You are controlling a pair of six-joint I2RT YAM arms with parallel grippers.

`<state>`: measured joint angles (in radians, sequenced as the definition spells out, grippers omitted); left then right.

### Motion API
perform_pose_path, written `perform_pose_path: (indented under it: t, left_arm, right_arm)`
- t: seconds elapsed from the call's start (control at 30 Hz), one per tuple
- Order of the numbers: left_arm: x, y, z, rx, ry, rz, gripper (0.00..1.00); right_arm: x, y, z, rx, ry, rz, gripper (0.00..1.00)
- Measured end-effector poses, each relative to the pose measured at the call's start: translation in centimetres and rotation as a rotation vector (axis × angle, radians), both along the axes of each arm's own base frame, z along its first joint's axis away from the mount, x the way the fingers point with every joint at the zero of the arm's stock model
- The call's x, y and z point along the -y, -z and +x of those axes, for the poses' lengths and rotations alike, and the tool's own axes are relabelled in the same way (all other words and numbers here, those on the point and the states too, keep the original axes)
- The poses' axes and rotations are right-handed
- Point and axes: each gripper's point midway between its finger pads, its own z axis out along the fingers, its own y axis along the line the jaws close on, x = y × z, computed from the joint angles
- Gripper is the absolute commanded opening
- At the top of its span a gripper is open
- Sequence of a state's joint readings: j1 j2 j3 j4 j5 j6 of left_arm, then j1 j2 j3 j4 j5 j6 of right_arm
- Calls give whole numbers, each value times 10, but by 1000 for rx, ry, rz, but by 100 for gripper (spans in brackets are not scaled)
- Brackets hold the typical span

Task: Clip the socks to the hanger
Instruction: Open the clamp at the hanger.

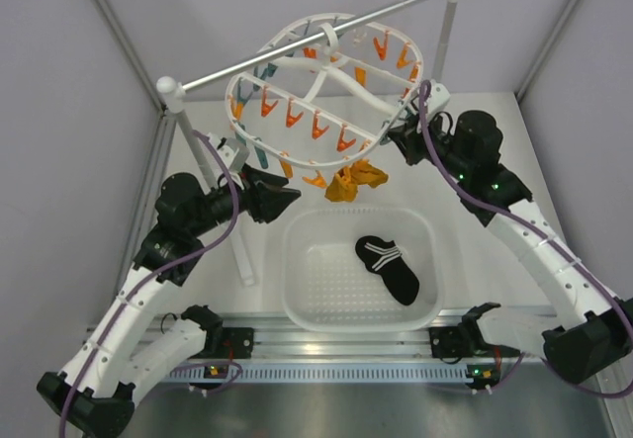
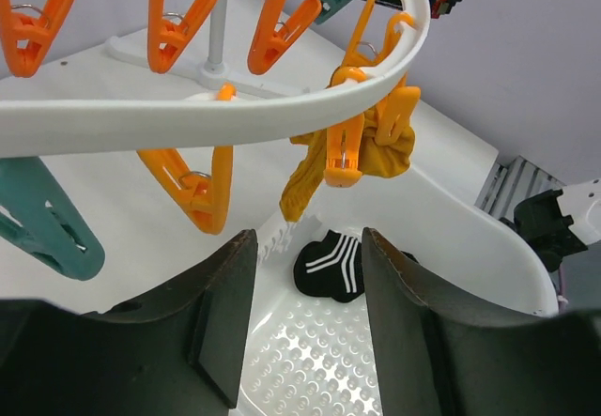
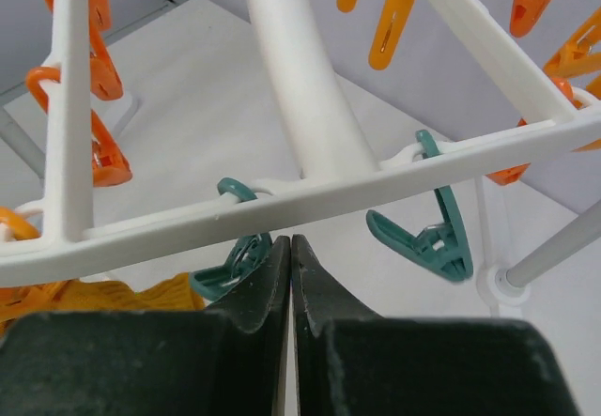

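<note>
Bright, even light; soft shadows

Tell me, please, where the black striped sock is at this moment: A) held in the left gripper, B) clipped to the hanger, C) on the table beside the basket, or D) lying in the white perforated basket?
D: the black striped sock lies flat on the floor of the white perforated basket, below the hanger and not clipped to it.
</note>
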<state>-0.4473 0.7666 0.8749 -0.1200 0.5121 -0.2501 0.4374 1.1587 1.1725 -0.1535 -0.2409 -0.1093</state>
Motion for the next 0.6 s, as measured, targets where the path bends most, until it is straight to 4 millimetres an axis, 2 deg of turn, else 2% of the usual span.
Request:
perform_pose_path:
  t: [0.1, 0.23, 0.43, 0.6]
  left_arm:
    - [5, -4, 2, -13, 17, -15, 53]
    - [6, -6, 3, -21, 18, -25, 52]
    - [-1, -11, 9, -10, -43, -29, 50]
    - [-13, -20, 12, 14, -113, -28, 50]
  right_arm:
    - [-2, -6, -9, 10, -21, 6, 0]
    - [0, -9, -17, 14, -29, 1, 9]
    - [17, 7, -33, -40, 4, -80, 29]
    - [30, 23, -59, -127, -15, -155, 50]
